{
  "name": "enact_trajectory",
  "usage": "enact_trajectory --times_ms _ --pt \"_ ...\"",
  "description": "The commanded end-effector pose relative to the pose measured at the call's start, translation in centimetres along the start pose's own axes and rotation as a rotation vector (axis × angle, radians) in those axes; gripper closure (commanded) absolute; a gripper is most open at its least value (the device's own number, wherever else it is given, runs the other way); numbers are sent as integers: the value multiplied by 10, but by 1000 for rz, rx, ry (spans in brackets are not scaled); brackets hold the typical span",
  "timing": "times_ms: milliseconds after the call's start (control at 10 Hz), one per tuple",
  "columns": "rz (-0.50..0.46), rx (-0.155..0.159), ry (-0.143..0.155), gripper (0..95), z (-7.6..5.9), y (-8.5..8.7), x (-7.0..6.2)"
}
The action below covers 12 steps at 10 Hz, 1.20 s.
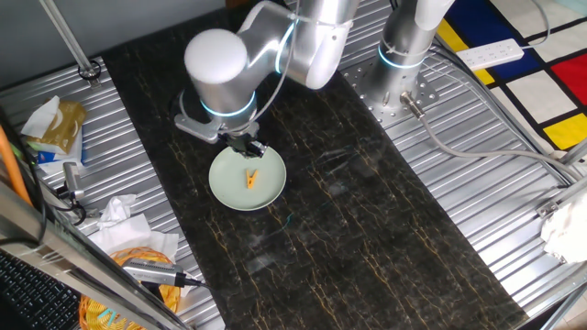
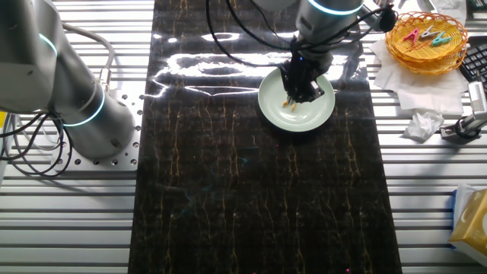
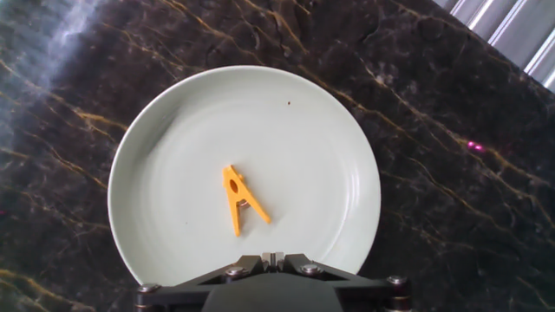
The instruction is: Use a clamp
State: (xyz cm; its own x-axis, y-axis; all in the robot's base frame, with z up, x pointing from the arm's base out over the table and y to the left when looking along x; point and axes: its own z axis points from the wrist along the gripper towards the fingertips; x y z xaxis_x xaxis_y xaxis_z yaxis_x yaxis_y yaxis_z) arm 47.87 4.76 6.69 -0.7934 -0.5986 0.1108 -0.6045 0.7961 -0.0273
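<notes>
The small orange-yellow plastic V-shaped clamp (image 3: 238, 201) lies loose at the middle of the round pale green plate (image 3: 156, 130), long axis slightly tilted, prongs toward the two-finger gripper (image 1: 246, 147) hovering just above; finger spread cannot be told.

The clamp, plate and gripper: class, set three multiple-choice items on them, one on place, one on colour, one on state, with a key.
1. Where does the clamp lie?
A on the plate
B in the basket
C on the bare table

2. What colour is the clamp?
A blue
B orange
C white

3. Is the gripper holding the clamp?
A yes, lifted
B yes, pressed down
C no, the clamp lies free

Key: 1 A, it rests near the plate's middle. 2 B, the hand view shows orange. 3 C, nothing touches the clamp in the hand view.
</notes>
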Motion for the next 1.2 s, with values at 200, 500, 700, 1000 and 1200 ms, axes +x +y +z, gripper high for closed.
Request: enact_trajectory --times_ms 200,500,700,1000,1200 --pt "-18 2 -8 950 0 0 0" --pt "-26 -36 -42 950 0 0 0" --pt "15 31 -120 950 -1 0 0" --pt "-51 19 -127 950 -1 0 0" --pt "-53 25 -116 950 -1 0 0"
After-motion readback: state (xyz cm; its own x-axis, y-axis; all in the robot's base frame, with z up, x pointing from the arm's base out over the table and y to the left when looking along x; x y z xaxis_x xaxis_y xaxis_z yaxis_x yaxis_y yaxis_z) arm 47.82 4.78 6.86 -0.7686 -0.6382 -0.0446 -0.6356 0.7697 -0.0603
